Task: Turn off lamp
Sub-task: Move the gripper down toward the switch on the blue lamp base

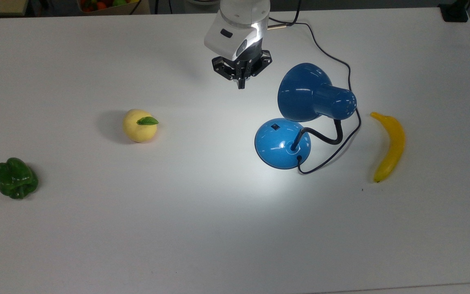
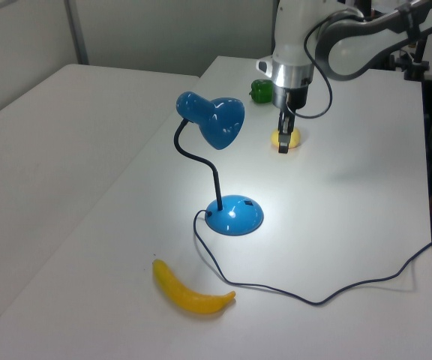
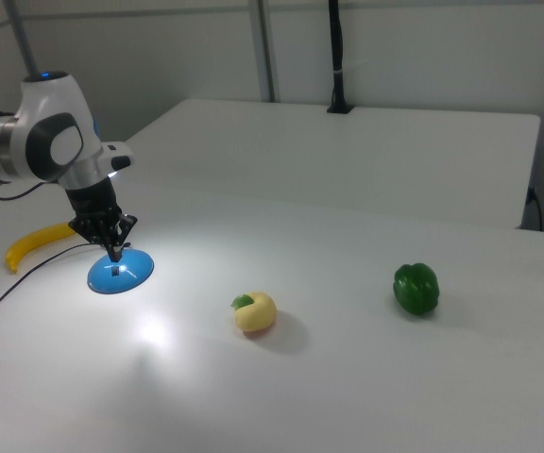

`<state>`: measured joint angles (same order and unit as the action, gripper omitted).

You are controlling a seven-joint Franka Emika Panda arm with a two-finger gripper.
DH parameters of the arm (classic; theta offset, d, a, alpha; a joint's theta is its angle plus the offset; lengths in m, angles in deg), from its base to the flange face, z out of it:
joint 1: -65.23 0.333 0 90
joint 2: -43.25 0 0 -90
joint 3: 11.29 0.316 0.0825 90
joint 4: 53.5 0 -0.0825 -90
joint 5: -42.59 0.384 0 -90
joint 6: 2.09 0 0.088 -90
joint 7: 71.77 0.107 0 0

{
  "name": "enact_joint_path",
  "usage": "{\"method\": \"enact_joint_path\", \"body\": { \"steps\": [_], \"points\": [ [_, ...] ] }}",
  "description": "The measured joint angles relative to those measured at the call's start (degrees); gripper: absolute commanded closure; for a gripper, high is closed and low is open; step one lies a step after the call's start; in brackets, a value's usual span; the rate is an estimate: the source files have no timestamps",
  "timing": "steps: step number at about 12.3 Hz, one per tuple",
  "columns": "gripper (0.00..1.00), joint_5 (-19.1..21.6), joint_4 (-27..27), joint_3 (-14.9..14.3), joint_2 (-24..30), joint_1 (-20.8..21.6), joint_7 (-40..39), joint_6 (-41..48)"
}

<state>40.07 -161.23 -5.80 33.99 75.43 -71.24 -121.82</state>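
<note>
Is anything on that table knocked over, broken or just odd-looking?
Nothing stands out. The lamp stands upright and lit, its cord trailing loosely. The banana, yellow fruit and green pepper lie apart, undamaged.

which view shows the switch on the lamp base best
The top view: the small black switch sits unobstructed on the blue lamp base. In the left view it is a tiny dark mark; in the right view the gripper overlaps the base.
</note>
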Motion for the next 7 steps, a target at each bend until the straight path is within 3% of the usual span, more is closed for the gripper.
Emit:
{"method": "enact_joint_path", "body": {
  "steps": [7],
  "points": [
    [1.0,0.0,-0.1,3.9,-8.2,0.1,-6.2,-12.7]
  ]
}}
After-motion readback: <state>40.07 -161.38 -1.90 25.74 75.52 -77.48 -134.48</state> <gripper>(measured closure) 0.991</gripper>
